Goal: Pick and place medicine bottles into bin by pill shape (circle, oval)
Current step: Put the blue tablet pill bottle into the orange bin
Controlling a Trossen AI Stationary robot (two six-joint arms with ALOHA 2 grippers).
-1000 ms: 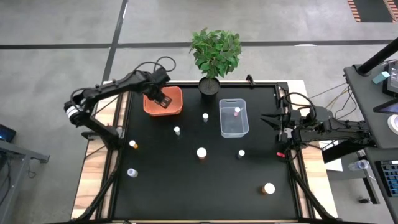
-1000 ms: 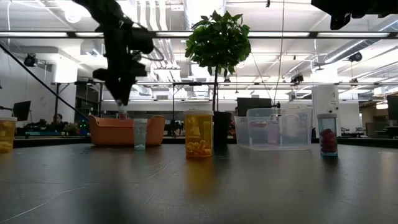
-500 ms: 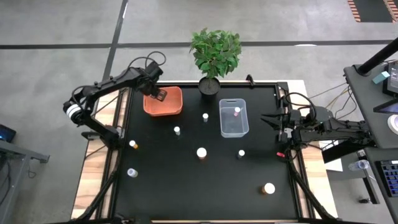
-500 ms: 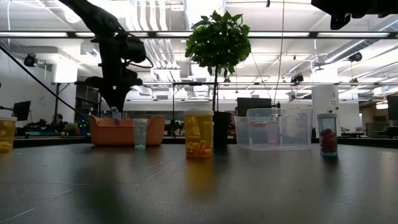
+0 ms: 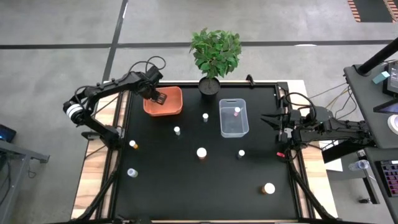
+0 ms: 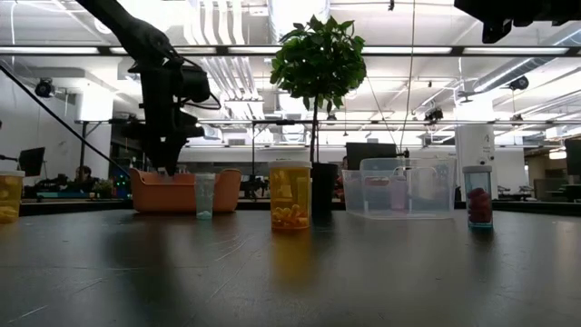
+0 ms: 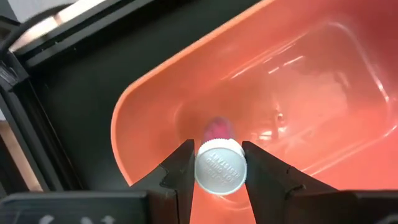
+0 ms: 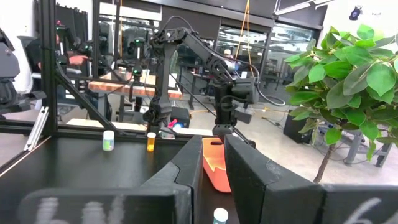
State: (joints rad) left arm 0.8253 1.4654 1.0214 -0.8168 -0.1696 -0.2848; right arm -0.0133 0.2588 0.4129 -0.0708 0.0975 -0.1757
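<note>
My left gripper [image 7: 219,171] hangs over the near-left corner of the orange bin [image 5: 172,107], and its two fingers are closed snugly on the sides of a white-capped pill bottle [image 7: 219,169], whose cap faces my wrist camera with something pink showing below it. From above, my left gripper [image 5: 159,98] sits just inside the bin's left rim; in the low view its fingertips are down at the bin's edge, with the bottle hidden behind the wall. I judge this as the placing step: the bottle is carried to its bin and not yet let go. The next move calls for lowering a little so the drop is short, keeping the bottle inside the wall, then parting my fingers and lifting straight up so I don't clip the rim. My right gripper [image 5: 268,119] waits at the right edge of the table, beside the clear bin [image 5: 234,130], which already holds one bottle [image 5: 237,111]; its fingers stand slightly apart with nothing between them. The rest of the bottles are still loose on the black table [image 5: 168,186], among them an amber bottle [image 6: 290,195] of yellow pills in front of the potted plant [image 5: 214,53], so more sorting remains after this release
</note>
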